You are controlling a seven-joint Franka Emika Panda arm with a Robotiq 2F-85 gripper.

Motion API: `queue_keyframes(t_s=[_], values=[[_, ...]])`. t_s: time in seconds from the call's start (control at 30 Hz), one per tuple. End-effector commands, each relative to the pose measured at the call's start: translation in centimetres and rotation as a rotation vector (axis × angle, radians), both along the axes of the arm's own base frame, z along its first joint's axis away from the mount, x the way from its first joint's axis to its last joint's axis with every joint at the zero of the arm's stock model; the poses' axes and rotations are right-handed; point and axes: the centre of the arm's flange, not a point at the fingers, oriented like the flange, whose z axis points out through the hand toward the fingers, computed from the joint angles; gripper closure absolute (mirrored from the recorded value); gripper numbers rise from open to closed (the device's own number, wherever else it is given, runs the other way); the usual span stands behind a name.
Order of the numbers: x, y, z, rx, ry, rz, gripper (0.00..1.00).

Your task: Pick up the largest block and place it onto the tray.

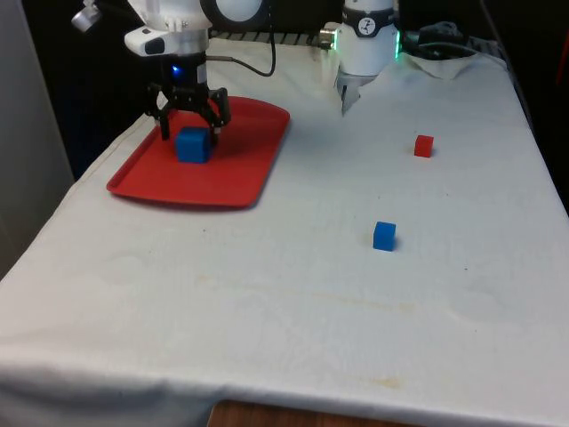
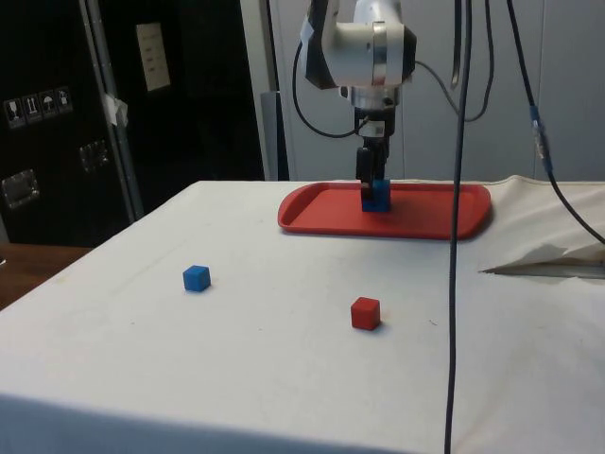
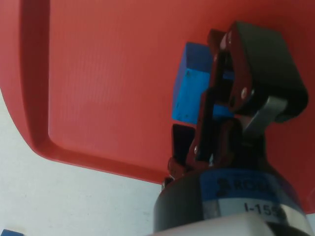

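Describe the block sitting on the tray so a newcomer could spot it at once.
Find the red tray near the table's far end, on the front view's left. On it sits the big blue block, directly under the black pincer, whose fingers straddle it. It is the only block on the tray and larger than the small blue block and red block out on the white cloth.

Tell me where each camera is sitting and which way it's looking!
Front view: looks across the table towards the white arm, whose gripper is down around the large blue block on the red tray.
Side view: looks from the table's side towards dark cabinets; arm and gripper over the tray.
Wrist view: rides on the wrist, looking down at the tray; black fingers beside the block.
Shared: front and side views both show the small blue block and small red block.
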Motion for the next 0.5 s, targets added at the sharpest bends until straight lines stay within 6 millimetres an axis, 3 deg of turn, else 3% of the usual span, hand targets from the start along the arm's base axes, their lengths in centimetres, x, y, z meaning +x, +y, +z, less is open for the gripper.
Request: queue_keyframes(t_s=[0.0, 0.37, 0.47], values=[[0.0, 0.0, 0.0, -0.003, 0.0, 0.0, 0.0], [0.0, -0.1, 0.1, -0.001, -0.001, -0.001, 0.0], [-0.1, -0.3, 1.3, -0.007, -0.006, -0.001, 0.0]])
